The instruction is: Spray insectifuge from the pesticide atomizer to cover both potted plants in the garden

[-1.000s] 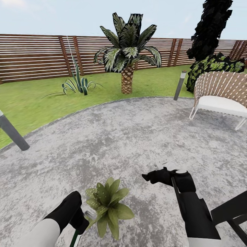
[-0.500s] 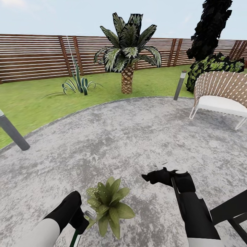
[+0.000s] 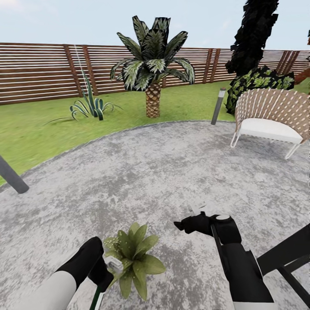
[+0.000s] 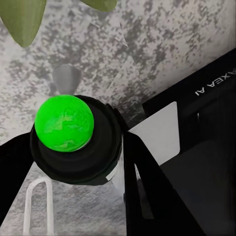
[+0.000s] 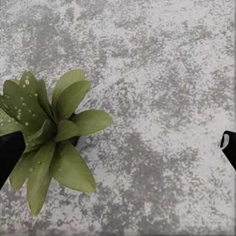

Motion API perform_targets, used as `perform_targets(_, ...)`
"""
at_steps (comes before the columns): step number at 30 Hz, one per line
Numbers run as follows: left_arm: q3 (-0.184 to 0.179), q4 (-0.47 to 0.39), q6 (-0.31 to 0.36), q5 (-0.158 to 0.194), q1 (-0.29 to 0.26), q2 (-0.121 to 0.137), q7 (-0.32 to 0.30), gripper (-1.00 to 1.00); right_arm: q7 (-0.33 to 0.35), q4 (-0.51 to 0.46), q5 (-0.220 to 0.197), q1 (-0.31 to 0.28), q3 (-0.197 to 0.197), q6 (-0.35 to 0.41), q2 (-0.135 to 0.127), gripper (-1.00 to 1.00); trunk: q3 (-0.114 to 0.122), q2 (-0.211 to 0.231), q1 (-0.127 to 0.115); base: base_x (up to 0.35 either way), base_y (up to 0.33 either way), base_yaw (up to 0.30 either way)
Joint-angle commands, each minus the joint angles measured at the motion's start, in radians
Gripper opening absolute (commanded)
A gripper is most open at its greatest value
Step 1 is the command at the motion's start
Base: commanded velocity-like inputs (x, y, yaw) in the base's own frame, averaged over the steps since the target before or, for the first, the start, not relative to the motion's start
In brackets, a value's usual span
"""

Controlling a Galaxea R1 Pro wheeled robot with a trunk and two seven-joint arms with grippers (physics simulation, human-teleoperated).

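The garden's grey paving (image 3: 163,172) spreads wide and bare ahead, curving into lawn (image 3: 38,129) that runs back to the slat fence (image 3: 38,73). A palm (image 3: 151,73) and a spiky agave (image 3: 89,105) stand on the grass, and a woven chair (image 3: 269,116) sits at the paving's far right with a grey bollard (image 3: 218,106) beside it; another bollard (image 3: 10,176) leans in at the left edge. Both arms reach forward low in the head view. The left gripper (image 3: 103,275) is closed around the pesticide atomizer (image 4: 73,140) — its button reads bright green from the wrist camera — right beside a potted plant (image 3: 131,256), whose leaves carry pale droplets. The right gripper (image 3: 189,224) hangs over bare paving just right of the plant, fingers spread wide with nothing between them.
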Motion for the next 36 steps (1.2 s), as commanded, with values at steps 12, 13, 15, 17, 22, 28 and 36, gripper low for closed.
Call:
perform_targets(12,-0.005,-0.003,0.010,-0.008,0.002,0.001,-0.015,-1.00,0.010,-0.001,0.010,-0.001,0.002,0.003,0.001,1.00,-0.001,0.000,0.000,-0.078,0.000,-0.010)
perform_targets(13,-0.005,-0.003,0.010,-0.008,0.002,0.001,-0.015,-1.00,0.010,-0.001,0.010,-0.001,0.002,0.003,0.001,1.00,-0.001,0.000,0.000,-0.012,0.000,0.000)
perform_targets(15,-0.006,-0.003,0.010,-0.008,0.003,0.000,-0.015,-1.00,0.010,-0.001,0.010,0.000,0.002,0.003,0.001,1.00,-0.001,0.000,0.000,-0.007,0.000,0.000)
perform_targets(17,-0.006,-0.003,0.010,-0.008,0.003,0.000,-0.016,-1.00,0.010,-0.001,0.009,0.000,0.002,0.003,0.001,1.00,-0.001,0.000,0.000,-0.005,-0.003,0.000)
perform_targets(22,-0.006,-0.003,0.009,-0.009,0.004,0.000,-0.015,-1.00,0.010,-0.001,0.009,0.000,0.002,0.003,0.001,1.00,-0.001,0.000,0.000,-0.093,-0.095,0.000)
perform_targets(28,-0.007,-0.005,0.009,-0.009,0.001,-0.018,-0.015,-1.00,0.010,-0.001,0.009,0.000,0.002,0.003,0.006,1.00,-0.001,0.000,0.000,-0.047,-0.033,0.000)
perform_targets(36,-0.011,-0.008,0.013,-0.019,-0.037,-0.102,-0.015,-1.00,0.010,-0.001,0.009,0.000,0.002,0.003,0.009,1.00,-0.001,0.000,0.000,-0.003,-0.002,0.000)
